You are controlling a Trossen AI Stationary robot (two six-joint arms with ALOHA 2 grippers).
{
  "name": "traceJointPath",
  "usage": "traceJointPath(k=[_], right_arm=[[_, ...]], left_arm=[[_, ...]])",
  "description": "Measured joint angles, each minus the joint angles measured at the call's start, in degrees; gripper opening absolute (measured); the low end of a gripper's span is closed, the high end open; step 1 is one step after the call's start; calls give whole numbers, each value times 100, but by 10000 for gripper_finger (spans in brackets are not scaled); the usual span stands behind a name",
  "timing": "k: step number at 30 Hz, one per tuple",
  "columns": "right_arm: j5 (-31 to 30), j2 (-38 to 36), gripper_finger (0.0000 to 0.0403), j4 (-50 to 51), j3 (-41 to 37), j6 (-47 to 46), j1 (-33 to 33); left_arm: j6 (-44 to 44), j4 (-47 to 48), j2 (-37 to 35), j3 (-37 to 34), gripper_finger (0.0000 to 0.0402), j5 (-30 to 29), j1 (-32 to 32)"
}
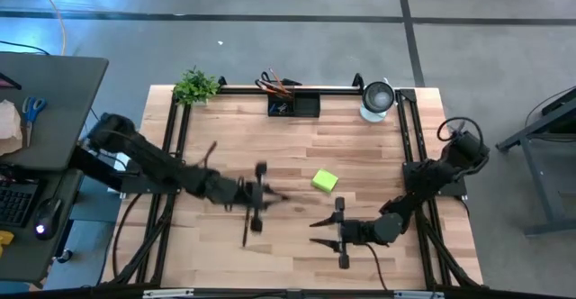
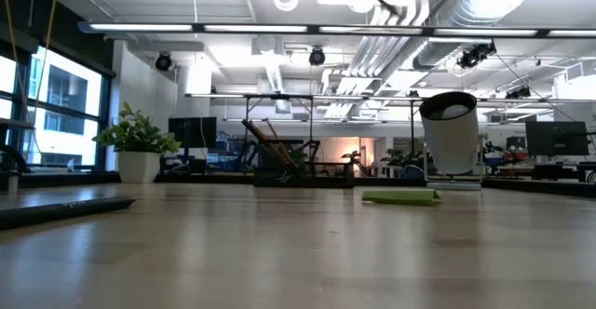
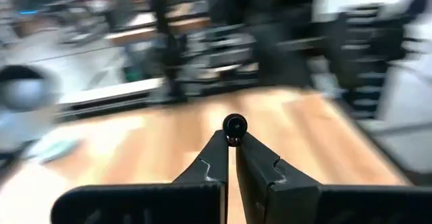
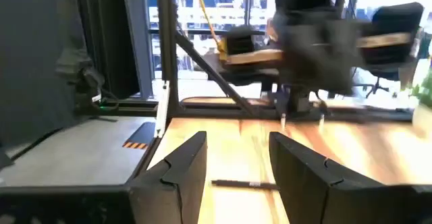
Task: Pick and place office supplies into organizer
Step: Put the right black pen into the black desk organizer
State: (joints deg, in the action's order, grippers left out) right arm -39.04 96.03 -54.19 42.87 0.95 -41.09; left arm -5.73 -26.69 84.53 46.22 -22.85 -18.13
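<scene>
My left gripper hangs over the table's middle, shut on a thin black pen of which only the round end shows. My right gripper stands open at the near right. A second black pen lies flat on the wood just beyond the right gripper's spread fingers, and it also shows in the high view. The lime-green sticky-note pad lies flat right of centre. The black organizer stands at the far edge with pencils and scissors in it. My left gripper pinches the black pen between its two fingertips. Only the pen's round end shows, just above the tips. The fingers reach about level from the table's left, and the pen is clear of the wood.
A small green plant stands at the far left corner and a round silver-and-white cup at the far right. Black frame rails run along the left, right and far edges. Bare wood lies between the pad and the organizer.
</scene>
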Motion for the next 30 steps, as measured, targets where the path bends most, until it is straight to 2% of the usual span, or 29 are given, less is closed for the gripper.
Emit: traceJointPath(k=[3, 6, 14, 19, 22, 25, 30], right_arm=[[-342, -267, 156, 43, 0, 240, -128], [-709, -476, 152, 249, 0, 394, -280], [-1178, -593, 145, 969, 0, 137, -443], [-1175, -593, 146, 1871, 0, -706, -443], [-1172, -593, 142, 2391, -2, -1145, -441], [-1150, -593, 139, 2776, -2, -1458, -443], [-1131, -593, 138, 3125, -2, -1790, -471]], left_arm=[[-33, 724, -491, 2, 0, -324, 450], [-43, 1248, -877, 0, 0, -345, 1103], [20, 1351, -1194, 38, 0, 360, 3221], [393, 1814, -880, 449, 0, 698, 4516], [617, 2179, -558, 887, 0, 951, 5022], [618, 2718, -139, 1431, 0, 1027, 5262], [606, 3928, 596, 2455, 0, 868, 5269]])
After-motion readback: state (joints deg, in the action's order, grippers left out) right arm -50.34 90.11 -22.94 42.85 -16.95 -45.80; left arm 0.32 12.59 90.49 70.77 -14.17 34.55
